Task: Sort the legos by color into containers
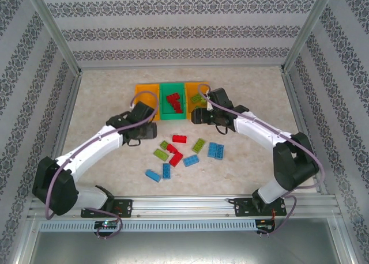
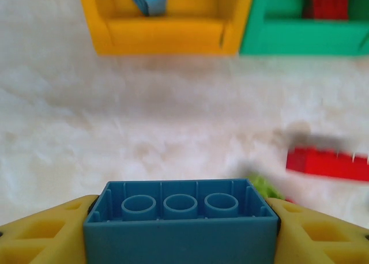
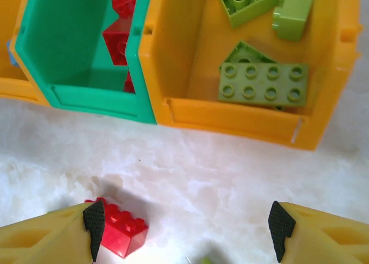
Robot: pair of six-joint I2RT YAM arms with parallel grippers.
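Top view
Bins (image 1: 170, 86): three joined in a row at the far side; left bin (image 1: 138, 94) orange, green bin (image 1: 163, 102) in the middle, right bin (image 1: 203, 86) orange
Loose bricks (image 1: 184, 154): red, blue and light green, scattered on the table (image 1: 104, 97) nearer the arms than the bins
Left gripper (image 1: 151, 129): just short of the left bin; its load is hard to make out from here
Right gripper (image 1: 195, 116): just before the green and right bins

Left wrist
Grip: jaws part-closed on a blue brick (image 2: 180, 223), clamped by its two ends, hollow underside toward the camera
Ahead: left bin, a blue piece (image 2: 149, 0) already inside; green bin to its right holds red
Table: a red brick (image 2: 328, 163) and a blurred green one (image 2: 265, 186) lie off to the right, apart from the held brick
Step, as I judge it: carrying blue to the left bin; keep the clamp square, clear the near rim, centre over the bin, then let go low so the brick does not bounce out

Right wrist
Jaws: wide open, nothing between them; a red brick just beside the left pad (image 3: 94, 229), resting on the table
Bins: right bin holds light green bricks (image 3: 262, 82); green bin holds red ones (image 3: 121, 27)
Advice: if red is next, shift left to straddle it before closing; it belongs in the green bin; stay out of the left arm's path
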